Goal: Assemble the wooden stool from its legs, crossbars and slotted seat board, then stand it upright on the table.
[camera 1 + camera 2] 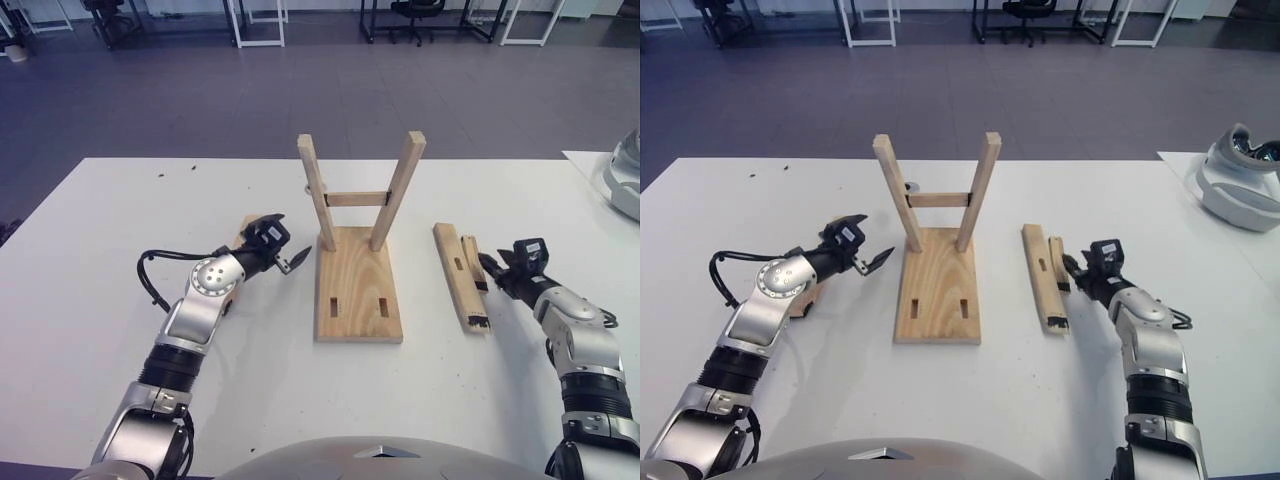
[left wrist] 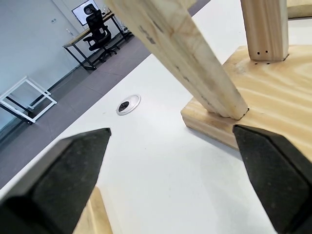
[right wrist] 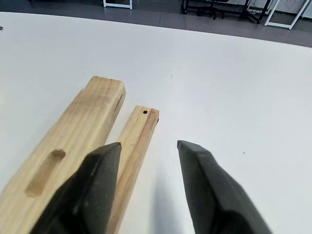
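Wood piece (image 1: 245,224) mostly under left arm (image 1: 205,292)

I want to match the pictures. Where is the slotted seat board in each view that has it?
Left eye view: the seat board lies flat on the table, just right of centre.
Right eye view: the same board, slightly left of centre.
Left wrist view: its corner lies just beyond the open left gripper.
Shared landmark: the two legs standing on it.

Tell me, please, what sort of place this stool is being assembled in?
Probably a robotics lab or open-plan office workroom: a white table holds the half-built stool, a black office chair and a metal-framed desk stand on grey floor behind, and a headset lies nearby.
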`<control>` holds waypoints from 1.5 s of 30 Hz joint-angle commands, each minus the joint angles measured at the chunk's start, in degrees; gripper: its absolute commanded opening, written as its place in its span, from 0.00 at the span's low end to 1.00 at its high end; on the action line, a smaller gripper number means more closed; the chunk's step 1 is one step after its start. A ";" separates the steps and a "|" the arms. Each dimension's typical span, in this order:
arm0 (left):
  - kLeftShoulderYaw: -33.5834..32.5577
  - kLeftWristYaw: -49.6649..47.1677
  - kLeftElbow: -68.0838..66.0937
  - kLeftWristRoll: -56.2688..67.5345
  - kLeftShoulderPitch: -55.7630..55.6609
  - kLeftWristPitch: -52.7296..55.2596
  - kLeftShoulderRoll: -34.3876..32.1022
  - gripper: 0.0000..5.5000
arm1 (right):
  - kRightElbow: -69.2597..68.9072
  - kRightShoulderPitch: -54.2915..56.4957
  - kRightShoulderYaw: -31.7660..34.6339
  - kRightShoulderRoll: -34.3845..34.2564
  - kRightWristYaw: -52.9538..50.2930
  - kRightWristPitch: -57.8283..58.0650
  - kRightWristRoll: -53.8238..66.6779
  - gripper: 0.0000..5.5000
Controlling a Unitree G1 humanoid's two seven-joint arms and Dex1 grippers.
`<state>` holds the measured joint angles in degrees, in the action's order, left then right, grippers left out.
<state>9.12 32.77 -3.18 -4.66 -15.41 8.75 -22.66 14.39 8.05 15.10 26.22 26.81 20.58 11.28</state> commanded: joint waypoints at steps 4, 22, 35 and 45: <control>1.28 -0.04 1.50 -0.21 0.88 2.20 0.28 0.84 | 0.50 0.09 -2.58 -1.38 -1.11 2.76 -0.24 0.39; 2.91 0.10 5.54 -0.61 1.51 6.21 -0.21 0.84 | -4.49 -1.44 -2.77 -2.13 -2.50 16.23 4.03 0.25; -5.40 6.94 21.26 23.56 2.63 19.13 4.61 0.84 | -11.87 -0.26 0.41 6.34 5.10 3.03 6.27 0.25; -19.20 -8.53 23.11 63.08 -7.22 36.79 19.01 0.84 | -46.21 2.20 -11.51 4.03 10.60 7.19 16.90 0.25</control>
<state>-9.11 26.42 19.65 54.31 -21.20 43.76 -4.39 -29.84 7.63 6.15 30.78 38.44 27.03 29.29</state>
